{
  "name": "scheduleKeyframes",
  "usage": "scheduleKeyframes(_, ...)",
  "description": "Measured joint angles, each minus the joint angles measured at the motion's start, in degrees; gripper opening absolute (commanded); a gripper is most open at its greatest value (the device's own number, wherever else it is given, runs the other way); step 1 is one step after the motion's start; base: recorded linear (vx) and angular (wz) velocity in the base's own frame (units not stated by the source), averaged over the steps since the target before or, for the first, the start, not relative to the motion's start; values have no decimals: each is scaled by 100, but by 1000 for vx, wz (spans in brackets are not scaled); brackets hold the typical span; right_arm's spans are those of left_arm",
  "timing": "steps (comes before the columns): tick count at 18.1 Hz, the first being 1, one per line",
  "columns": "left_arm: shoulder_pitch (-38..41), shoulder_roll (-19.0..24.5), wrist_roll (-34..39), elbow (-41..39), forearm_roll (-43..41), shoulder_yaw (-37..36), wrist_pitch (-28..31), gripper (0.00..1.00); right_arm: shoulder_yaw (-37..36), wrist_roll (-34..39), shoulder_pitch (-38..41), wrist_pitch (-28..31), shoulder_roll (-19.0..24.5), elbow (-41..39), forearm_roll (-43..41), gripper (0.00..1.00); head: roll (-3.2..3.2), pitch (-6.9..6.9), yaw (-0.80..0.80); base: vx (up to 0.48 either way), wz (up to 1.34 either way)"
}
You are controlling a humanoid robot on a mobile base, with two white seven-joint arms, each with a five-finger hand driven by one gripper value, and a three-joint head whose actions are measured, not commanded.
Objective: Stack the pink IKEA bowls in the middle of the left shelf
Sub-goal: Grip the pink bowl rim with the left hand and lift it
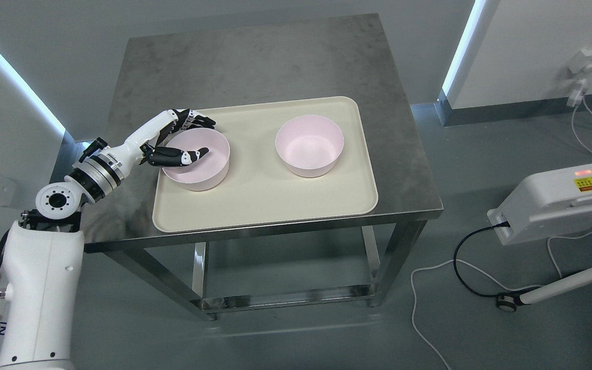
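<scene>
our fingers (pixel 196 122) straddle the far-left rim of the left pink bowl (pixel 198 167), thumb inside the wall and the other digits curled over the outside, but the left hand (pixel 175 139) is not yet gripping that bowl. it sits on the cream tray (pixel 265 205), well apart from the right pink bowl (pixel 310 145), both on the steel counter (pixel 255 56). we judge a one-sided rim pinch risky: on lifting, the smooth bowl could tilt or slip, or drag the tray. no shelf is in view.
</scene>
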Motion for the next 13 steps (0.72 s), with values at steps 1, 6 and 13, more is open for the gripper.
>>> scheduleKeyframes(1, 0, -17, 0, 26, -36, 23, -99, 19, 0, 0, 0, 0, 0, 0, 0, 100, 0, 0, 0, 0, 0)
scheduleKeyframes(6, 5, -104, -66, 116, -143, 156, -462, 0, 0, 0, 0, 0, 0, 0, 0, 100, 0, 0, 0, 0, 0)
scheduleKeyframes(13, -378, -356, -283, 78, -75, 560, -645, 0, 0, 0, 0, 0, 0, 0, 0, 100, 0, 0, 0, 0, 0)
